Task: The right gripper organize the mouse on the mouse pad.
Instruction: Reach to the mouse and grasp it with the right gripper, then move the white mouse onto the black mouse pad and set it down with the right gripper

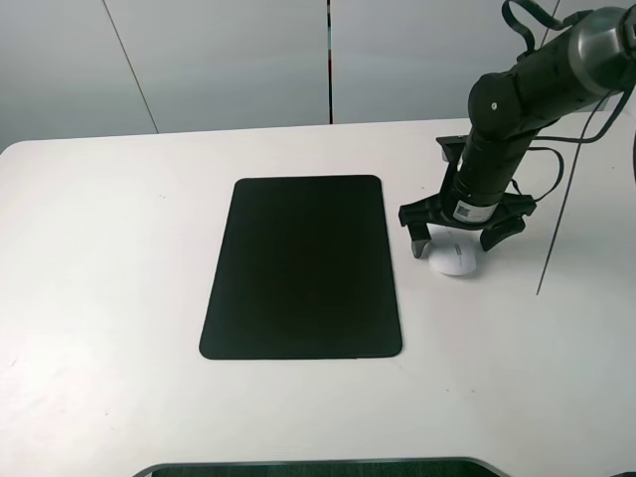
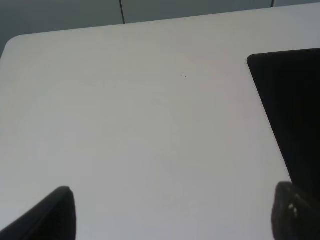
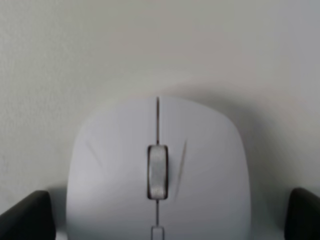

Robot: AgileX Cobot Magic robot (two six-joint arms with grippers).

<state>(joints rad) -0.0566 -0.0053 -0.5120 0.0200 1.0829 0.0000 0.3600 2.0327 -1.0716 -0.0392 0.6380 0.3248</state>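
High view: you have the small white oval mouse (image 1: 454, 260) on the white table (image 1: 119, 298), just beside the flat matte black rectangular mouse pad (image 1: 301, 266), not on it, so the whole move is ahead. The black two-fingered right gripper (image 1: 455, 245) straddles it, fingers (image 1: 420, 245) apart. Right wrist view: the grey strip, its long axis, runs between the fingers, button end pointing away from the wrist

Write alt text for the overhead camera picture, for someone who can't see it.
A black robot arm reaches down from the right with its jaws open on either side of a small white mouse on a white table. The mouse lies just right of an empty black mouse pad.
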